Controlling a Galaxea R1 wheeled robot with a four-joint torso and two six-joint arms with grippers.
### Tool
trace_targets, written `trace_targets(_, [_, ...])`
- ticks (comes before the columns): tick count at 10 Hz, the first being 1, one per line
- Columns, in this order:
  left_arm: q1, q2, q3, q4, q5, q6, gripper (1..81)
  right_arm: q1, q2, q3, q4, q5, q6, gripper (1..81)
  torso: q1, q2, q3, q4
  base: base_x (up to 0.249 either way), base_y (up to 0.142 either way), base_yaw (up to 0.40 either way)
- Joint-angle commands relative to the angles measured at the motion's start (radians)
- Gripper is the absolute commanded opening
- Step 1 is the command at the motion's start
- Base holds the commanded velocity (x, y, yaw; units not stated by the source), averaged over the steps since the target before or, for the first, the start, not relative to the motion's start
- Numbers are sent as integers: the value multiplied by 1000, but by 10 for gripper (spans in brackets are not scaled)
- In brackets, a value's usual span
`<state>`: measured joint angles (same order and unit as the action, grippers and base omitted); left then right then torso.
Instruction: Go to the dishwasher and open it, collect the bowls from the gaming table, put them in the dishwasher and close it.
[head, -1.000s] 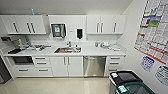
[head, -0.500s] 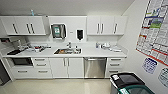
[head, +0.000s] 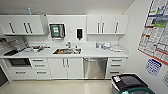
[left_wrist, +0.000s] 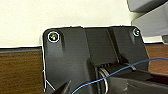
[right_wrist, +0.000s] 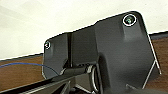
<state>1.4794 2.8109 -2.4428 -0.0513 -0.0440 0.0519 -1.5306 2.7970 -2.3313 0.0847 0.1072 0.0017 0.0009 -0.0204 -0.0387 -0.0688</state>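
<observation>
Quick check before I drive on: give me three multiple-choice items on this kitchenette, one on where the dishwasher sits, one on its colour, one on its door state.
1. Where is the dishwasher along the counter?
A. Left of the sink, beside the microwave niche
B. Right of the sink, between the white double doors and a drawer stack
C. Under the wall posters

2. What colour is its front?
A. White
B. Grey steel
C. Black

3. What state is its door in?
A. Shut
B. Dropped fully open
C. Half open with a rack pulled out

Answers: 1 B, the head view shows it under the counter just right of the sink, with the drawers on its far side. 2 B, its front is metallic grey among white cabinets. 3 A, the front stands flush with the neighbouring doors, handle bar at the top.
</observation>
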Motion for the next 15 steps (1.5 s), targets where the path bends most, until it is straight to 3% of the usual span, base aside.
trace_targets(1, [-53,-19,4,-2,50,3,811,48,-9,15,1,-54,3,811,0,0,0,0,96,0,0])
trace_targets(15, [-53,-16,4,-2,50,3,811,42,-8,15,-2,-52,-2,811,0,0,0,0,96,0,0])
